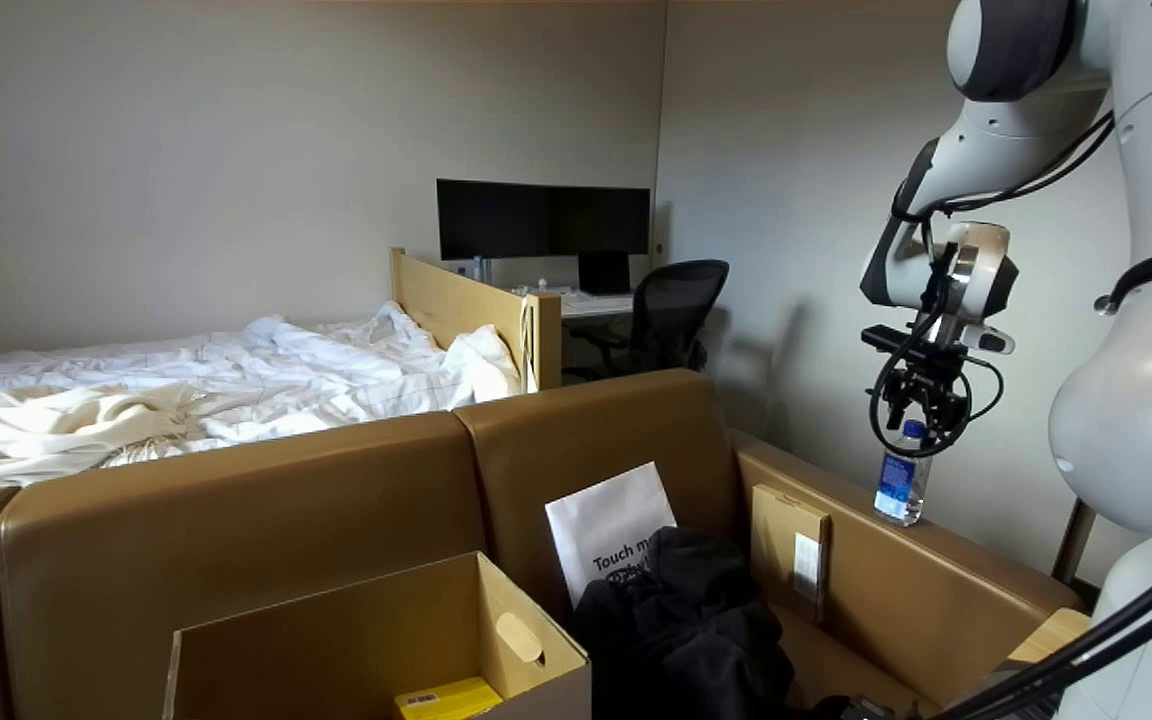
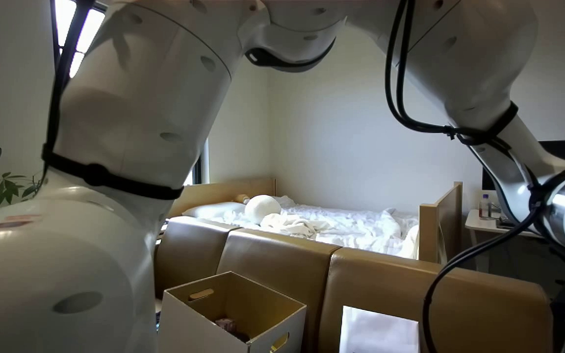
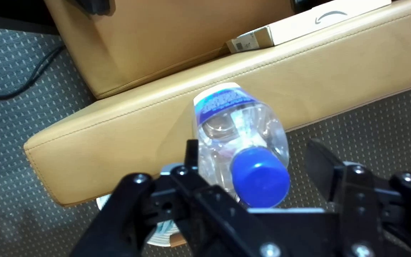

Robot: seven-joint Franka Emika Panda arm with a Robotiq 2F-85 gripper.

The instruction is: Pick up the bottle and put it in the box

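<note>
We log the bottle standing on the armrest of the brown sofa, well apart from the box. Its blue cap points up; in an exterior view the blue label faces the camera.

We see the pincer aimed down over the bottle's top, fingers well spread, one on each side. It has hold of nothing. In the wrist view a clear gap separates one finger from the cap; the other overlaps the bottle's edge, and we cannot tell whether it touches.

Along the armrest's inner side we note a flat cardboard package bearing a white label. Near it, a heap of black cloth lies in front of a tilted white printed sheet.

We find the box in both exterior views, open-topped, before the sofa's backrest. A yellow item lies inside.

Farther out we record a bed with rumpled white bedding behind the sofa, then a black monitor and a dark chair. The robot arm takes up much of an exterior view.
</note>
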